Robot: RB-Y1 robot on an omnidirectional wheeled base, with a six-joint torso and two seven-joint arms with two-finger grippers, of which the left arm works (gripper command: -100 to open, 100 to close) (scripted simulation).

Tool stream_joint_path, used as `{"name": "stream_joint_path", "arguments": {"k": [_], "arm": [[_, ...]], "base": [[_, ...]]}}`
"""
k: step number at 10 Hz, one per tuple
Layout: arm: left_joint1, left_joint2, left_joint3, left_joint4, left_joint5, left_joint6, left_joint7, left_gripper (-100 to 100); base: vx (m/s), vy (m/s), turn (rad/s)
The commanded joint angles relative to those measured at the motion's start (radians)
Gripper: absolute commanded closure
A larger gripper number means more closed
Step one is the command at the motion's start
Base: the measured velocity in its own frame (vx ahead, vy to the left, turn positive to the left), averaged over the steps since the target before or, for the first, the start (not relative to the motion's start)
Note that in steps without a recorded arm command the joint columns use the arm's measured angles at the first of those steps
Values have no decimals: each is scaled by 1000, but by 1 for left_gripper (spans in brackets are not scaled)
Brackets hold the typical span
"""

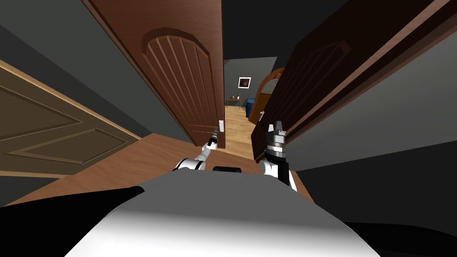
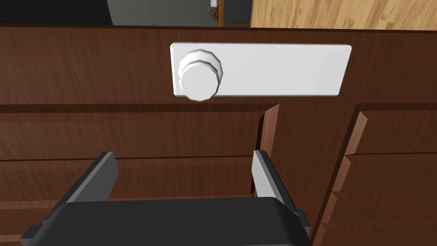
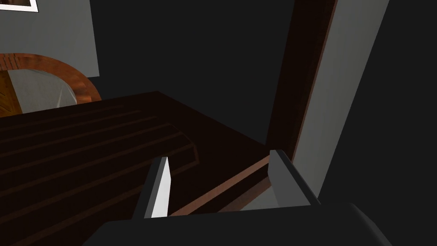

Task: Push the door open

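Your left fingers (image 2: 265,174) are spread wide with nothing between them. They point at the brown face of the left door leaf (image 2: 128,128), just below its white knob (image 2: 199,76) and plate (image 2: 281,70). You cannot tell from here whether the tips touch the wood. In the head view the left gripper (image 1: 213,140) sits low in the middle of the frame, at the free edge of that leaf (image 1: 178,76).

Your right fingers (image 3: 158,188) are also released and empty, aimed along the darker right leaf (image 3: 85,141) close to its frame (image 3: 316,85). The right gripper (image 1: 276,129) shows just right of centre, beside that leaf (image 1: 308,84).

The door, then, is straight ahead and already ajar. The two leaves splay apart, and a strip of light floor (image 1: 236,129) shows between them. The gap looks narrow for your body, so judge the job part done: the leaves likely need pushing wider.

Through the gap, at centre frame, you see a small table (image 1: 233,101), a blue object (image 1: 249,106) and a wall picture (image 1: 244,82), all well beyond. A tan door (image 1: 53,129) lies at the left of the frame, apart from your work. Only the leaves themselves stand in your way.
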State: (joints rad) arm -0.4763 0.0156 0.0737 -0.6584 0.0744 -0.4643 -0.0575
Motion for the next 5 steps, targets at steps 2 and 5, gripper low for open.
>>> {"name": "stream_joint_path", "arguments": {"k": [2, 5], "arm": [[13, -10, -1, -25, -1, 9, -2, -100], [17, 18, 3, -28, 0, 6, -4, -100]], "base": [[-76, -28, 1], [148, -12, -22]]}}
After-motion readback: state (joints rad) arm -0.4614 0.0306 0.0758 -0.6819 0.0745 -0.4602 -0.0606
